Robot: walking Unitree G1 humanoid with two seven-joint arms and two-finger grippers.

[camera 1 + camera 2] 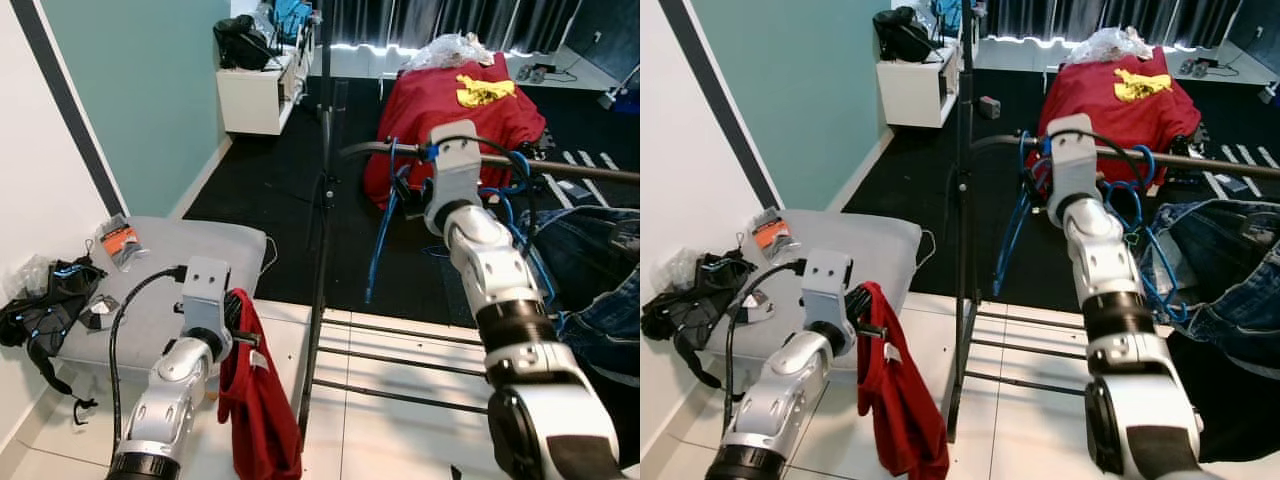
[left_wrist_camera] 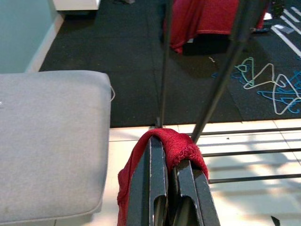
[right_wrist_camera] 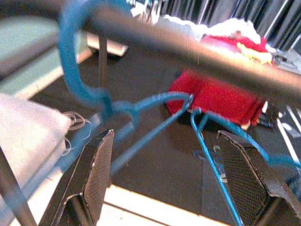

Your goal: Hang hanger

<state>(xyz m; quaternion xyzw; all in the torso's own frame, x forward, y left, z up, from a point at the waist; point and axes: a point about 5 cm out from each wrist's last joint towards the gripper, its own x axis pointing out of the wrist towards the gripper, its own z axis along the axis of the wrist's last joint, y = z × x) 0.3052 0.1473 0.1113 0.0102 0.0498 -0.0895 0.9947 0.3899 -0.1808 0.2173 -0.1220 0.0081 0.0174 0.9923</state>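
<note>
1. Reaching up at the clothes rail (image 1: 560,168), the right gripper (image 3: 176,181) is sitting with its jaws spread wide and nothing between them, just below the bar.
2. Hanging from that rail, the blue hanger (image 3: 141,110) is hooking its curved top over the bar beside the gripper, its wire arms sloping down through the gap between the two black fingers (image 3: 96,172) without clearly touching either.
3. Judging the step, the hanger seems to be on the rail already and the grasp is under way; doing it well means closing the fingers squarely on the wire, so the hook is not being knocked off the bar.
4. Watching the neighbouring blue hangers (image 1: 515,215) bunched on the same rail matters too, since a finger snagging one could be pulling the lot sideways.
5. Clamping low near the tiled floor (image 1: 400,410), the left gripper (image 2: 169,150) is holding a red garment (image 1: 895,400) pinched tight between its fingers, beside the rack's upright post (image 1: 966,200) and the grey cushion (image 2: 47,141).
</note>
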